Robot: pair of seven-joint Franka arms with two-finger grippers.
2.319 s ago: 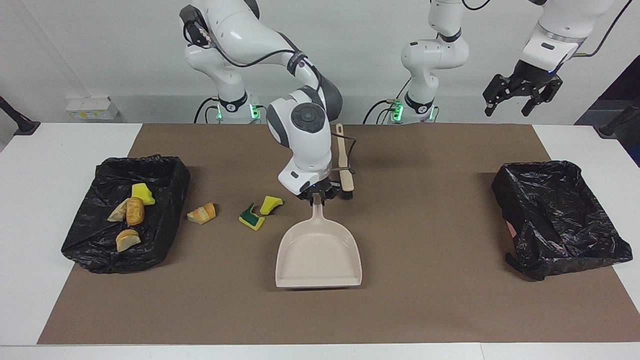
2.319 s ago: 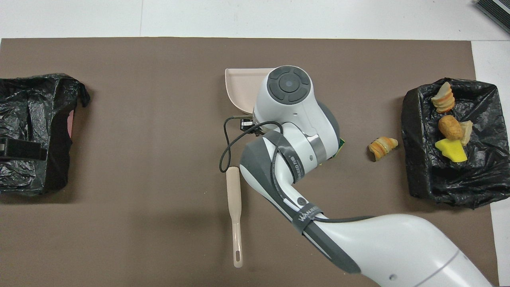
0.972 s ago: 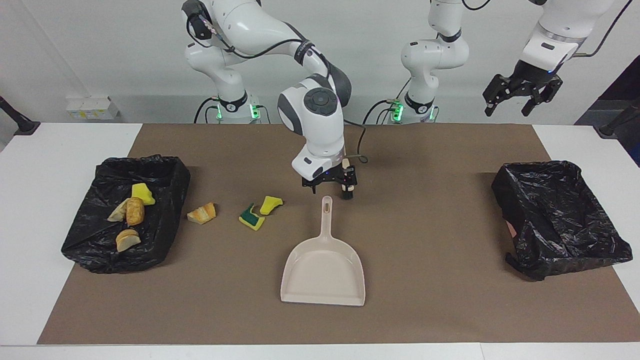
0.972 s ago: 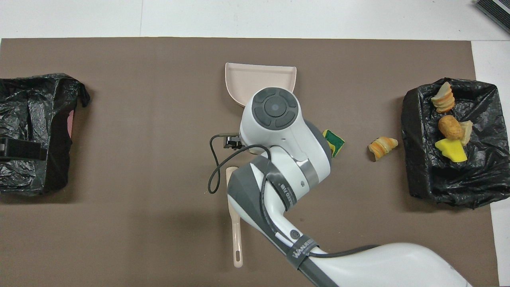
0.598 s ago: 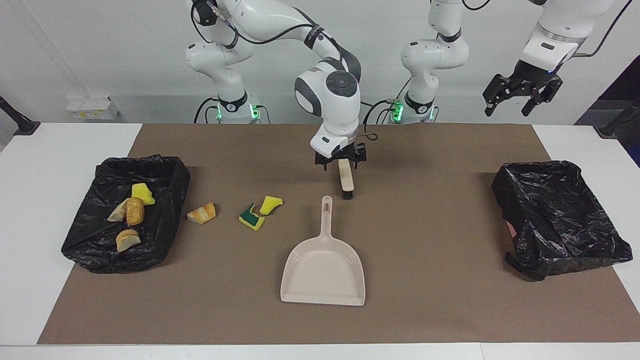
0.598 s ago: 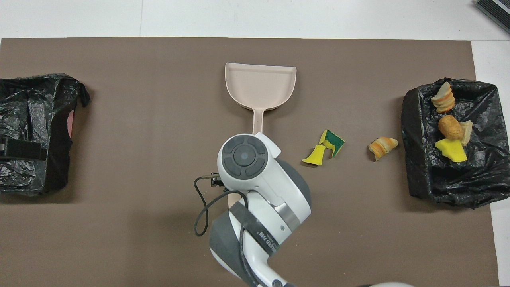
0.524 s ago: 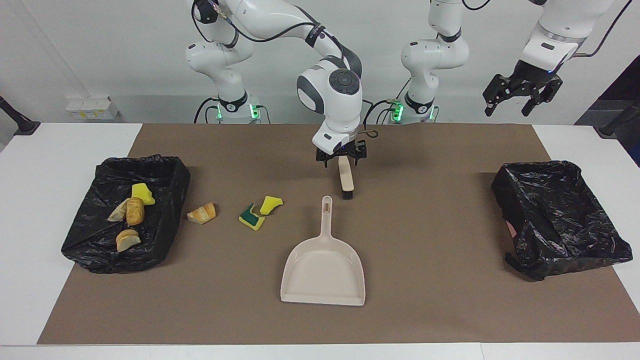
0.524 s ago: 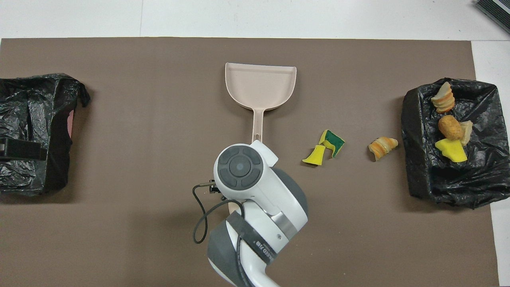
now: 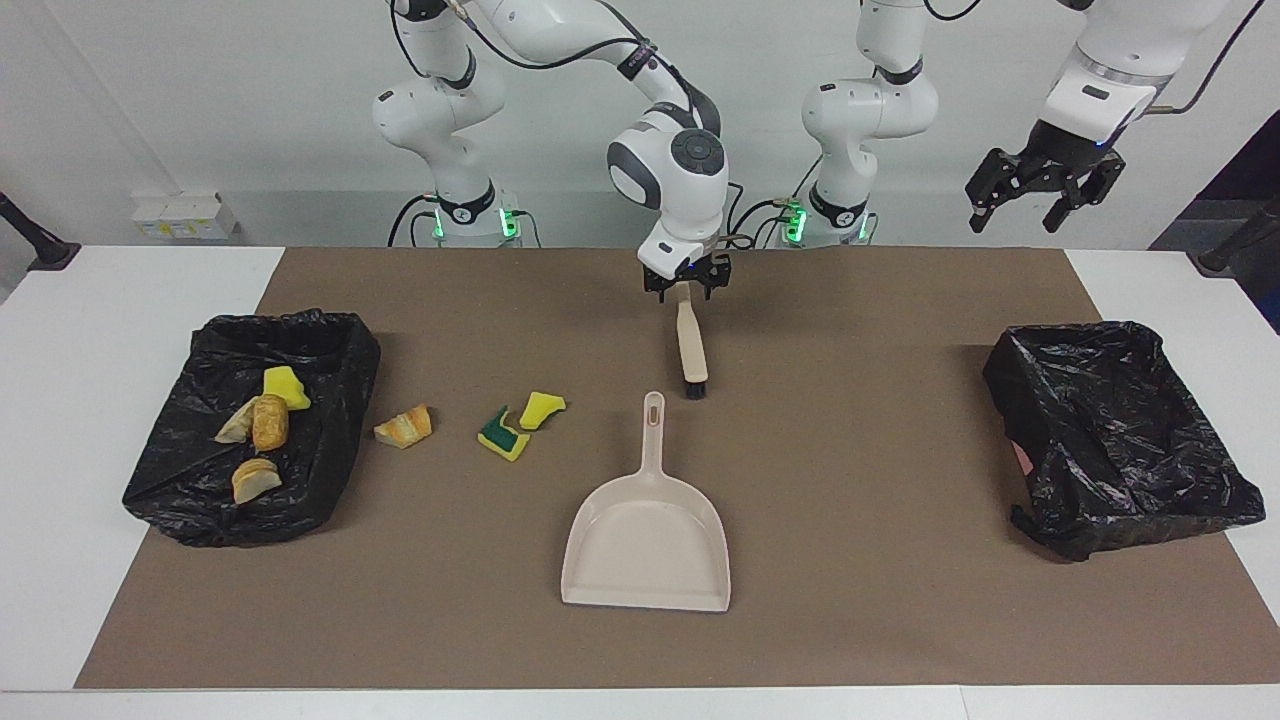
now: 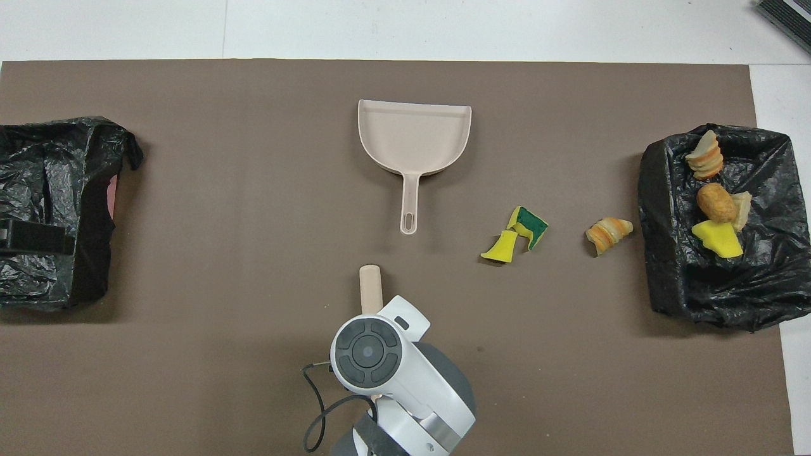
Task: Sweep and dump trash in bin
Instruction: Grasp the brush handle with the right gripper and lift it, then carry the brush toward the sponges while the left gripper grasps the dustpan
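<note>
1. Facing view: we see the right pincer [image 9: 685,284] low over the handle end of the brush [image 9: 690,345], at the robots' side of the brown mat [image 9: 850,450]. We cannot tell whether its fingers are parted or closed on the handle.
2. The left pincer [image 9: 1040,195] waits raised at the left arm's end of the bench [image 9: 1150,270], its fingers spread and holding nothing.
3. The dustpan [image 9: 648,535] lies flat on the mat, farther from the robots than the brush, its handle pointing toward the brush head and just apart from it.
4. The trash: four scraps [image 9: 258,425] lie on the black bag [image 9: 300,480] at the right arm's end. A striped chunk [image 9: 404,426] lies just beside that bag; a green-backed sponge [image 9: 502,436] and a yellow piece [image 9: 541,408] lie together between the chunk and the dustpan handle.
5. A second black bag [image 9: 1120,440] sits at the left arm's end.
6. Overhead view: the right arm's wrist covers most of the brush [image 10: 370,288]; only its head end shows. The dustpan [image 10: 413,136], the sponge pieces [image 10: 516,234] and the chunk [image 10: 607,233] lie well apart from that wrist.
</note>
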